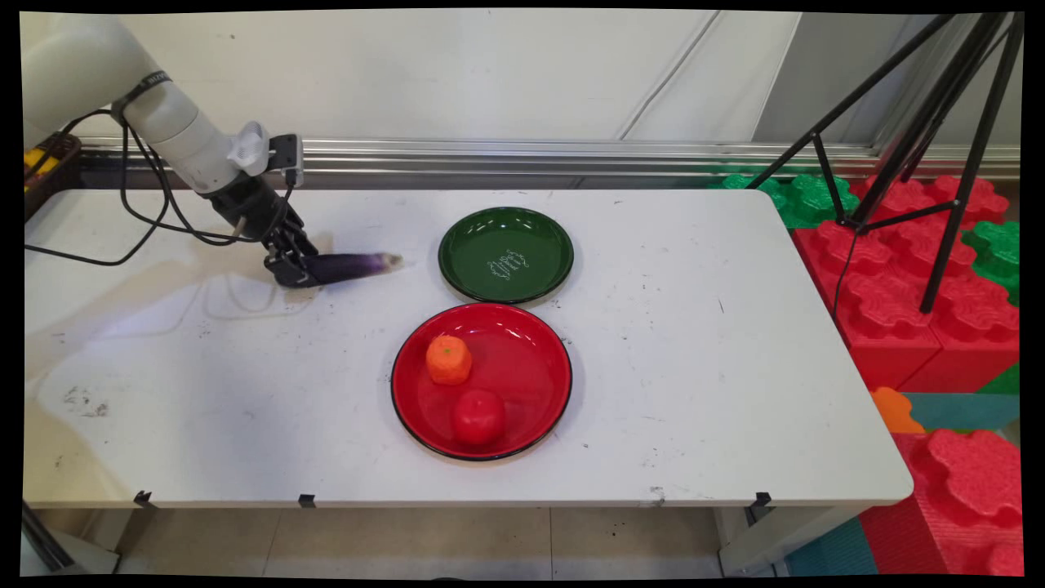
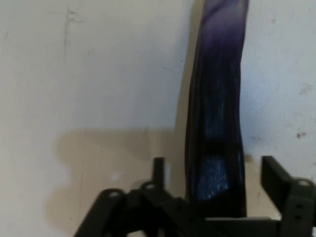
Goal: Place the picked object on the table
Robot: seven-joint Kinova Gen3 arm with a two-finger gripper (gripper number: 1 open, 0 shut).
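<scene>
A long dark purple eggplant lies on the white table, left of the green plate, with its pale tip pointing right. My gripper is down at its left end. In the hand view the eggplant runs up between my two fingers, and the gripper is open with a small gap on each side. One fingertip stands to the right of the eggplant, apart from it.
An empty green plate sits mid-table. In front of it, a red plate holds an orange fruit and a red fruit. A black tripod and red and green foam blocks stand off the table's right edge.
</scene>
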